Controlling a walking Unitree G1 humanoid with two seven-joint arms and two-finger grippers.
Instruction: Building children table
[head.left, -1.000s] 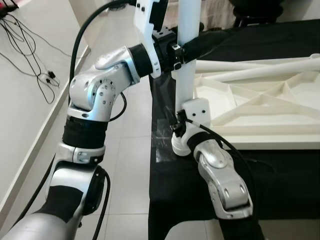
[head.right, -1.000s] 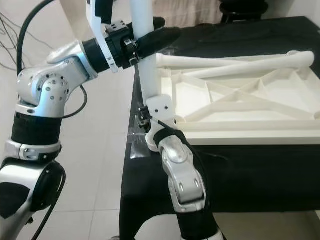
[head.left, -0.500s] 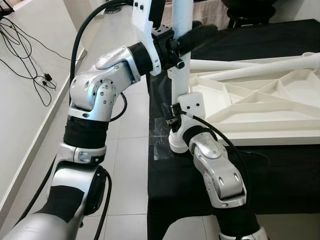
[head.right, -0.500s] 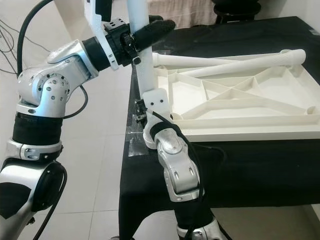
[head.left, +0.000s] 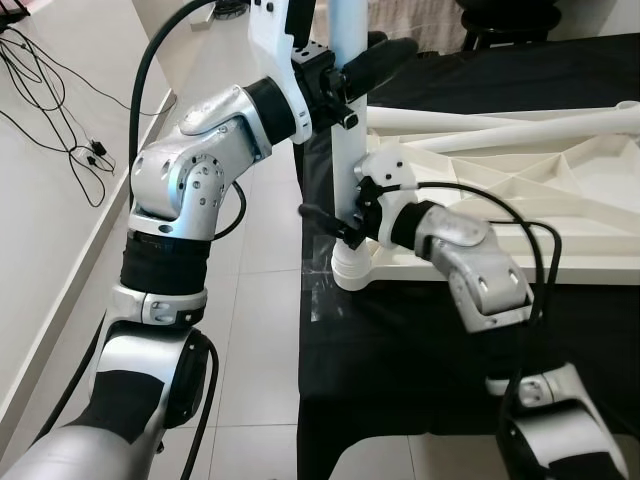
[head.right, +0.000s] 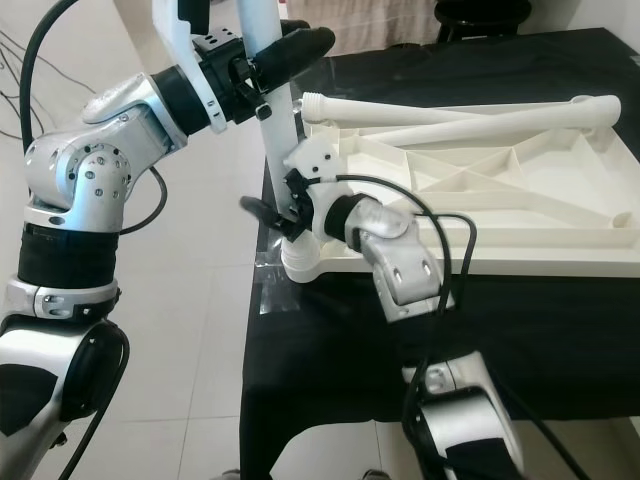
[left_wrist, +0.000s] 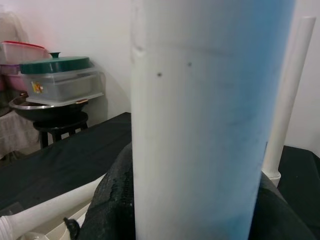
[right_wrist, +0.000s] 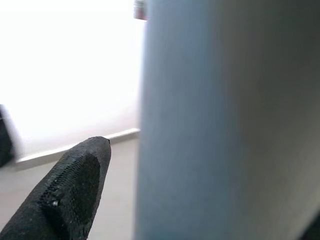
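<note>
white plastic leg (head.left: 349, 130) stands upright at the tabletop's (head.left: 520, 215) nine o'clock corner. left gripper (head.left: 362, 68) stays clamped high; right gripper (head.left: 335, 228) has swung across low, fingers apart around it, likely regrasping to twist.

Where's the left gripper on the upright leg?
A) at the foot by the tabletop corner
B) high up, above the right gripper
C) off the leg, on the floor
B: the left gripper clamps the leg high up, while the right gripper sits near its foot at the tabletop corner.
</note>
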